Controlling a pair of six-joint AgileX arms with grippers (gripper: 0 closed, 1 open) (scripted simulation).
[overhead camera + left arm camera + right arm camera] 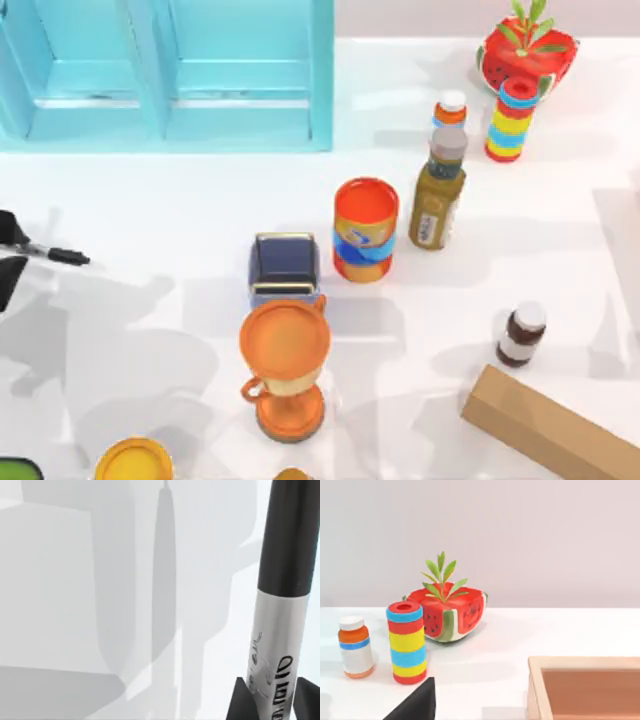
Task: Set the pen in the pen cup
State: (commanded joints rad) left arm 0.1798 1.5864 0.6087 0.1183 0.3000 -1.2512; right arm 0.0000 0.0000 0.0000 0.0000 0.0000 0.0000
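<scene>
Left gripper (8, 255) sits at the table's (180, 400) left edge, fingers (240, 702) clamped on the pen (280, 605), whose black end juts rightward above the tabletop. Barrel print is unreadable. Right gripper's finger (417, 705) faces a striped cylinder (406, 642); its state I cannot tell.

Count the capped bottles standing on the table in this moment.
3. An olive bottle with a grey cap right of the orange can; a white-capped orange bottle just behind it; a small brown bottle with a white cap near the wooden box. Others may lie beyond the frame.
</scene>
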